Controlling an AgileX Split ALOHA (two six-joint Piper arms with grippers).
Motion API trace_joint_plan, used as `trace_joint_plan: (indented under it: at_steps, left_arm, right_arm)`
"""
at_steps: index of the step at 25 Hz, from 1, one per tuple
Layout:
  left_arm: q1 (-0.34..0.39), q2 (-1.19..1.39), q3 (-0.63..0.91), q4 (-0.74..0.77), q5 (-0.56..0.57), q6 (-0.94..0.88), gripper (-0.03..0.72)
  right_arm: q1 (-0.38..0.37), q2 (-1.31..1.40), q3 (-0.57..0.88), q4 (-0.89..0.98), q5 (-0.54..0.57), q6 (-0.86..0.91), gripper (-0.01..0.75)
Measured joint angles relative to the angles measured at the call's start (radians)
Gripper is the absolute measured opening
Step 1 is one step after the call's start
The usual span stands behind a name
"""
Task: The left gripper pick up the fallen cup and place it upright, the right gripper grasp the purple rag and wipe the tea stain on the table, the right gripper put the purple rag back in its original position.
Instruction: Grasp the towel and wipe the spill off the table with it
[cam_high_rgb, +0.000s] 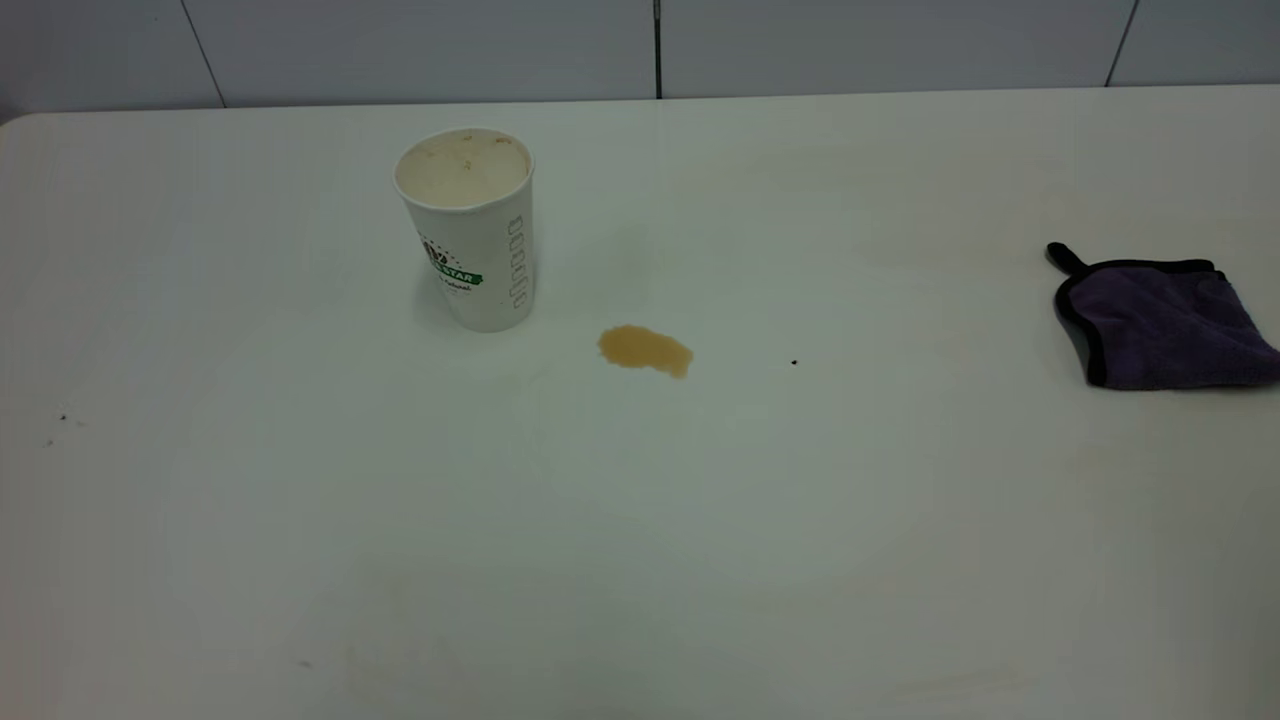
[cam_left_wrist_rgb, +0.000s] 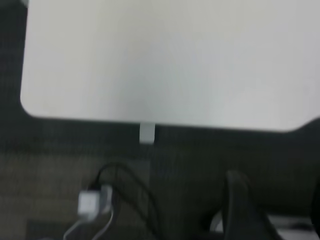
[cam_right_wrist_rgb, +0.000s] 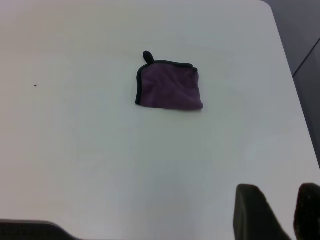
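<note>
**A:** Start from the purple rag (cam_high_rgb: 1165, 325). You have it lying flat on the desk (cam_high_rgb: 640, 560) at the far right edge in the exterior view, its black loop toward the back wall, well apart from the tea stain (cam_high_rgb: 645, 350) in the middle.

**B:** And the cup (cam_high_rgb: 470, 230)?

**A:** The cup already stands upright, mouth up, just left of the stain and behind it, not touching it. So your next job, I judge, is the rag, and it belongs to the right arm, which is the nearer one.

**B:** Where do my fingers sit relative to it?

**A:** In the right wrist view the right gripper (cam_right_wrist_rgb: 282, 215) shows two dark fingers with a gap between them, holding nothing. The rag (cam_right_wrist_rgb: 170, 86) lies ahead of them, well apart, its long side running across your line of approach.

**B:** And the left gripper (cam_left_wrist_rgb: 245, 210)?

**A:** Pulled back off the desk edge; I can't tell how its fingers stand. Only the exterior view shows you the stain and cup; neither arm appears there.
</note>
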Motion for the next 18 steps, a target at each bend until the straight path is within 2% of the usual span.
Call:
trace_joint_plan:
  at_steps: [9,18]
  left_arm:
    - [0.000,-0.246,0.025,-0.012,-0.007,-0.010,0.377]
    - [0.000,-0.345,0.050,-0.012,-0.009,-0.010,0.377]
  right_arm:
    - [0.000,0.000,0.000,0.000,0.000,0.000,0.239]
    - [0.000,0.000,0.000,0.000,0.000,0.000,0.239]
